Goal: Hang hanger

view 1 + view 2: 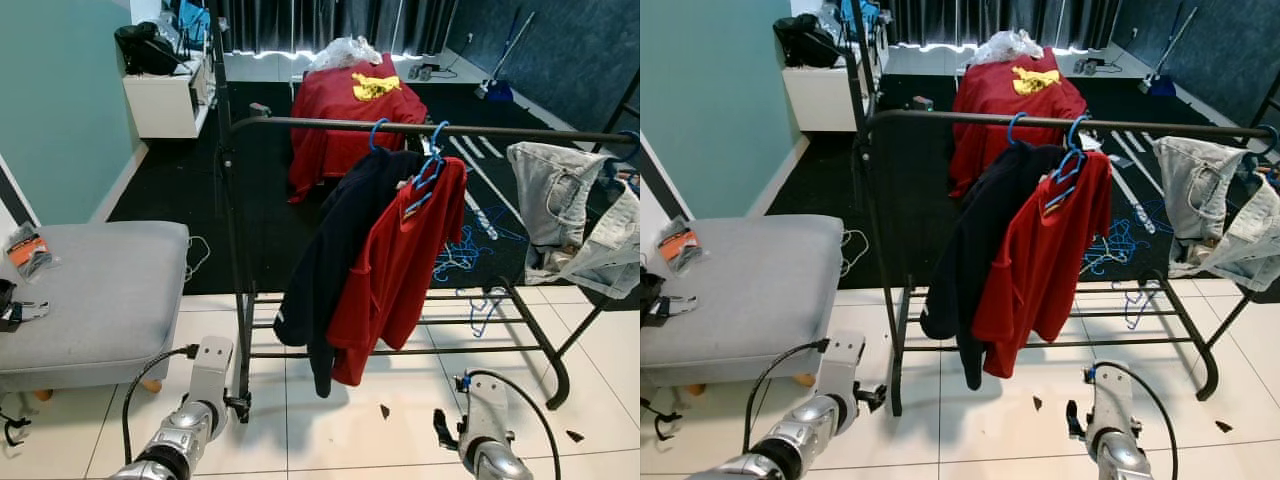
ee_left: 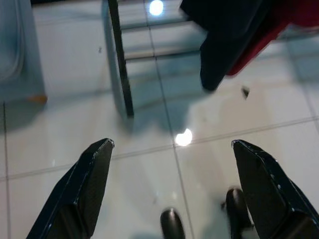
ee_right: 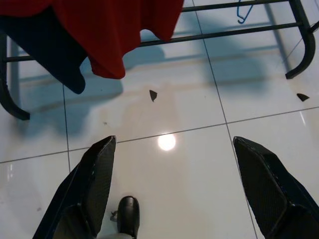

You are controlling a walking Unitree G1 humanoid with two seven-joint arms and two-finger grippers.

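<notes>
Ahead of me in the left eye view, a black clothes rail (image 1: 420,128) runs left to right, its long axis crossing my path. Two blue hangers (image 1: 432,160) are hooked near its middle, carrying a navy garment (image 1: 335,250) and a red shirt (image 1: 400,265) just beside it. A denim jacket (image 1: 570,215) drapes over the rail's right end. More blue hangers (image 1: 470,250) lie on the dark floor behind the rack. A grey bench (image 1: 95,290) stands to the left.

My left gripper (image 1: 236,404) sits low beside the rack's left foot; my right arm is low too, below the red shirt.

Through the left wrist view, the left gripper (image 2: 172,149) is spread wide over white tiles, holding nothing.

Through the right wrist view, the right gripper (image 3: 172,149) is likewise spread and empty, with the shirt hem hanging beyond it.

I judge the hangers are above and forward of both grippers, the right nearer; bare rail on either side of the clothes leaves room.
</notes>
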